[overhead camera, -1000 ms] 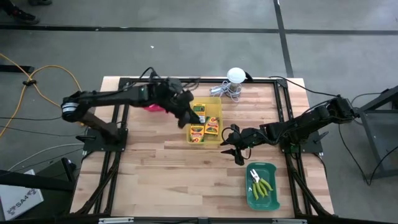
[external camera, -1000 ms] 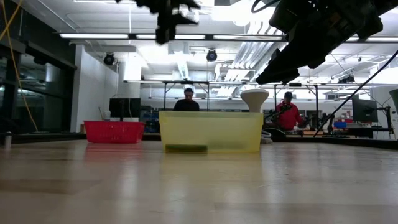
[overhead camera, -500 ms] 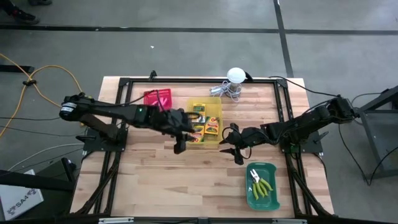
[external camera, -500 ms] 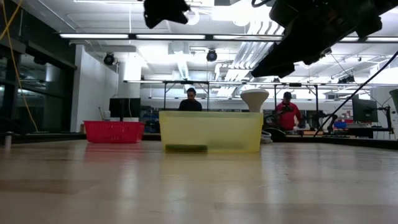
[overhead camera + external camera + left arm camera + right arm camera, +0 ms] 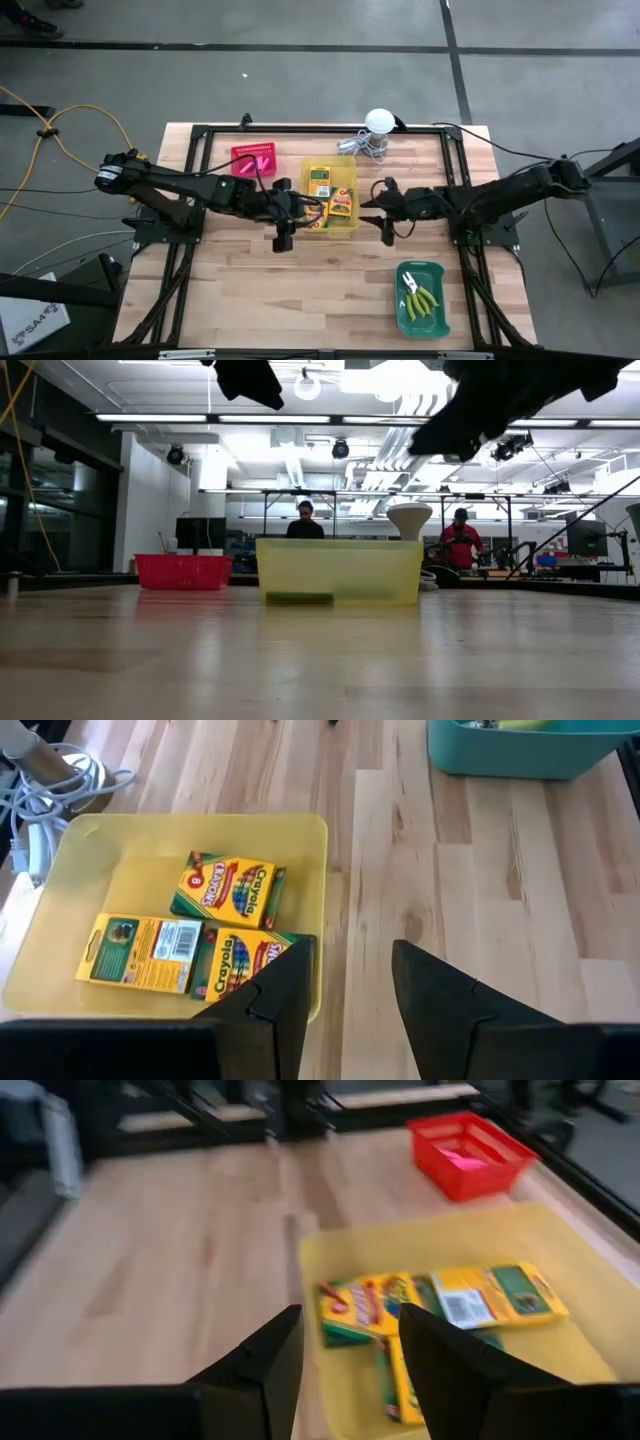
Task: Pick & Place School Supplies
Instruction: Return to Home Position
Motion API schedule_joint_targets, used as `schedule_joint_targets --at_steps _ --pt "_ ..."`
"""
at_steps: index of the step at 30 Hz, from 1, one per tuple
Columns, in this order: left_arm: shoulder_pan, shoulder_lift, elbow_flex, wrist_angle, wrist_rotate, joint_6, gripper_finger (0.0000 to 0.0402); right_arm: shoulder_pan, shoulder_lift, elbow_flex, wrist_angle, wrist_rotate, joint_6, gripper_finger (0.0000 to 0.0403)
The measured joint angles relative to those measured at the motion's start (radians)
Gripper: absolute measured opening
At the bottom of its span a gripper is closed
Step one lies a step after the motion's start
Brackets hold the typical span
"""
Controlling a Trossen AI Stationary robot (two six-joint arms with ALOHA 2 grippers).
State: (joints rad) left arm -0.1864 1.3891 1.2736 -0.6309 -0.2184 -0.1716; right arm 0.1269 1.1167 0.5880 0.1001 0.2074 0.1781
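Your left gripper point(image 5: 350, 948) hangs raised above the table point(image 5: 300, 280), just beside the left side of the yellow bin point(image 5: 351, 172). Its fingers are spread apart, holding nothing. Your right gripper point(image 5: 350, 1315) hangs raised near the bin's right side, fingers likewise parted and empty. The crayon boxes point(image 5: 228, 885) lie flat inside the yellow bin. Pink erasers point(image 5: 465, 1158) sit in the red bin point(image 5: 240, 152), left of the yellow one. Two green-handled tools point(image 5: 422, 296) lie in the green bin point(image 5: 405, 320), well apart at the table's right.
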Motion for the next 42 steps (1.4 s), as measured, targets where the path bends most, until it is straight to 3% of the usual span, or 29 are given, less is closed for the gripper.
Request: schedule_joint_targets --at_steps 6,11,17,23,33,42 --pt "-0.031 0.0 -0.002 -0.007 -0.013 -0.024 0.0136 -0.017 -0.132 0.0 -0.101 -0.084 -0.007 0.0156" --pt "-0.101 -0.015 -0.042 -0.003 -0.148 -0.07 0.0136 -0.009 -0.221 0.0 -0.183 -0.115 0.002 0.0156" --pt "-0.194 -0.087 -0.175 0.007 -0.338 -0.214 0.0136 0.032 -0.252 0.0 -0.179 -0.132 0.022 0.0156" --pt "-0.304 -0.182 -0.277 0.05 -0.42 -0.273 0.0136 0.076 -0.251 0.0 -0.177 -0.117 0.059 0.0156" --pt "-0.441 -0.213 -0.283 0.055 -0.469 -0.263 0.0136 0.15 -0.254 -0.292 0.296 -0.017 0.095 0.0156" --pt "-0.462 -0.213 -0.285 0.056 -0.495 -0.263 0.0136 0.145 -0.334 -0.397 0.314 0.035 0.125 0.0156"
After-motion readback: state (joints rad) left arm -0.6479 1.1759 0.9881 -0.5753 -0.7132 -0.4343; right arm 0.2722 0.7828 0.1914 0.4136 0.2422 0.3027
